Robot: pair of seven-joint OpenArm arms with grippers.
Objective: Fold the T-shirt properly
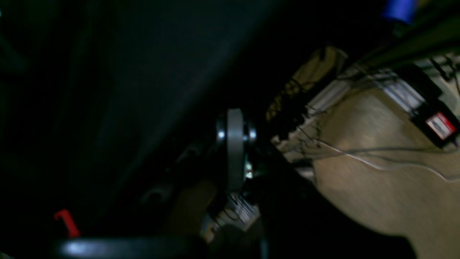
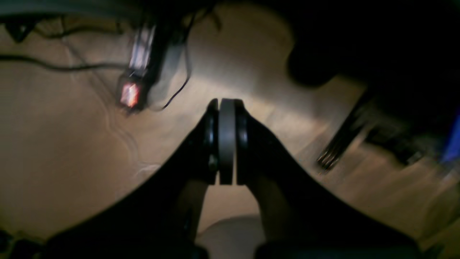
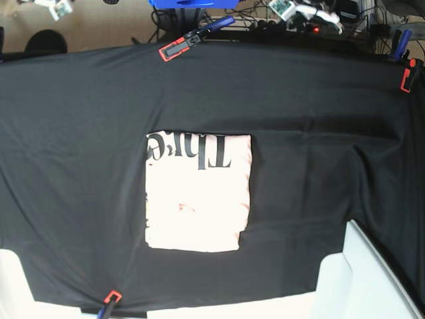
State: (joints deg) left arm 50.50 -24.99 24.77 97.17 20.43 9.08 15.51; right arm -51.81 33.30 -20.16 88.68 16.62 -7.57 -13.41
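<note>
1. The T-shirt [image 3: 198,193] lies folded into a neat pink block near the middle of the base view, a little left of center. It rests flat on the black cloth [image 3: 319,119] that covers the table [image 3: 219,309].
2. Parts of both tools show at the top edge of the base view. Pale panels sit in the lower right corner and the lower left corner, well apart from the shirt.
3. The left tool [image 1: 235,149] shows in the left wrist view, in the middle of the frame. Its grey pads are pressed together with nothing between them. Dark cloth fills the left of that frame, and a tan floor [image 1: 381,172] with thin wires is on the right. The shirt is not in this view.
4. The right tool [image 2: 227,142] shows in the middle of the right wrist view. Its two black fingers [image 2: 210,140] meet on a grey pad, closed tight and holding nothing. It points at the tan floor, and the shirt is not in this view either.
5. Big black letters run along the top edge of the folded shirt. They are upside down in the base view and read "Thre", cut off at the left fold.
6. A small yellow mark [image 3: 147,211] shows at the shirt's left edge, too small to make out.
7. A black box with a red and white label [image 1: 440,126] lies on the floor in the right of the left wrist view. Its words are too blurry to read.
8. Red and black clamps [image 3: 174,50] grip the cloth at the upper edge, and one more at the bottom left.
</note>
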